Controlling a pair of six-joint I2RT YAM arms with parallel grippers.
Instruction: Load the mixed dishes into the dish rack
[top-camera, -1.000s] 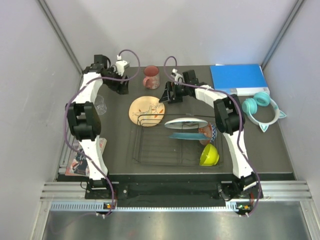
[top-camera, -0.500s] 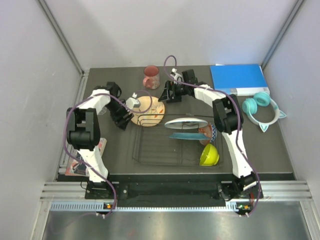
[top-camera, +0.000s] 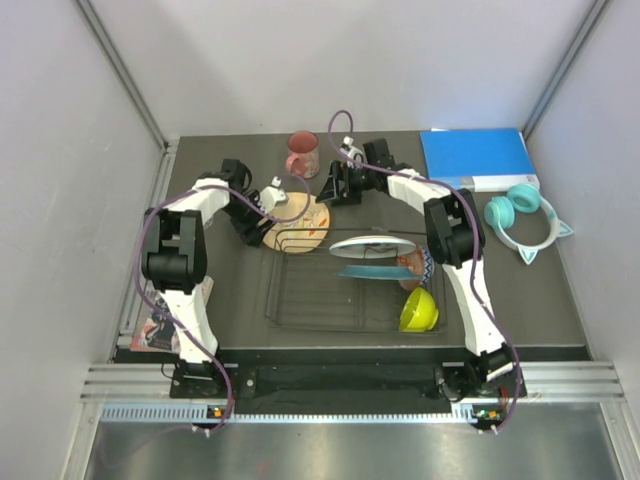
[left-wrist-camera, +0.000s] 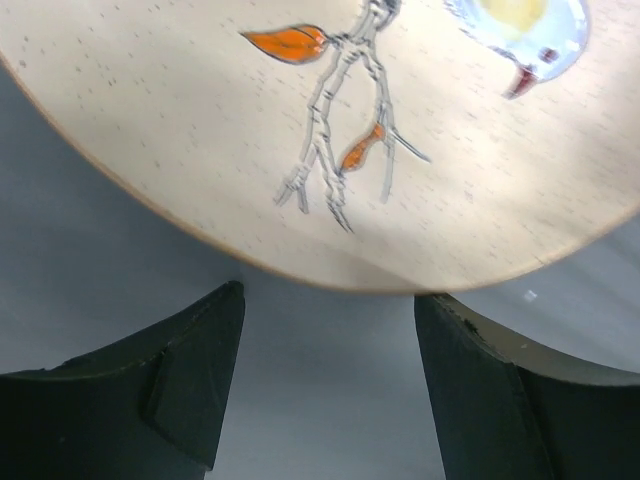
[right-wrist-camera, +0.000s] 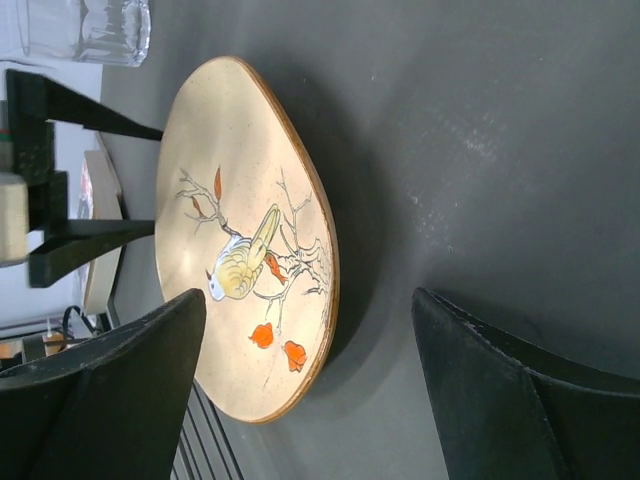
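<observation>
The cream-yellow floral plate (top-camera: 296, 220) lies flat on the dark table, its near edge behind the wires at the back left corner of the black wire dish rack (top-camera: 300, 300). My left gripper (top-camera: 262, 206) is open and empty at the plate's left rim; in the left wrist view the plate (left-wrist-camera: 330, 130) is just beyond the gripper (left-wrist-camera: 330, 330). My right gripper (top-camera: 336, 188) is open and empty just behind the plate (right-wrist-camera: 250, 230). The white plate (top-camera: 372, 245), teal plate (top-camera: 370, 271), pink bowl (top-camera: 416, 265) and lime-green bowl (top-camera: 419, 310) sit in the rack. The pink-red mug (top-camera: 302, 153) stands behind. The clear glass (right-wrist-camera: 85, 30) shows only in the right wrist view.
A blue binder (top-camera: 478, 158) lies at the back right, and teal cat-ear headphones (top-camera: 525, 220) lie beside it. A magazine (top-camera: 160, 318) lies at the table's left front edge. Grey walls close in the left, right and back.
My left arm has swung from the back left, beside the mug, down to the left rim of the floral plate. The right arm has barely moved.
</observation>
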